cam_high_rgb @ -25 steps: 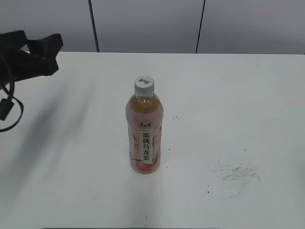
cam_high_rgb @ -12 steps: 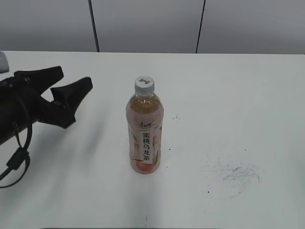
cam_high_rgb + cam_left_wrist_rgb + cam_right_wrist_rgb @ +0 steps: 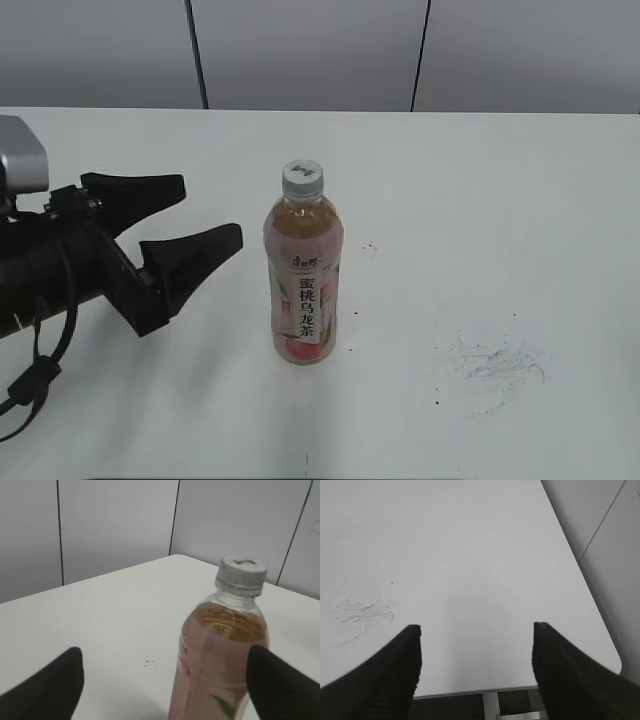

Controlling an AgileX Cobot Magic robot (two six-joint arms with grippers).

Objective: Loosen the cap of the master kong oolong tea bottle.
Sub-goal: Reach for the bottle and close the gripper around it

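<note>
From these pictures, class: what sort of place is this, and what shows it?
Probably a robot test lab: a bare white table, plain grey panelled walls, one tea bottle alone, and a black left gripper.

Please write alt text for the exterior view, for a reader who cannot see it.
A tea bottle with its white cap on stands upright on a white table. The black left end effector, open, points at it from the left without touching.
</note>
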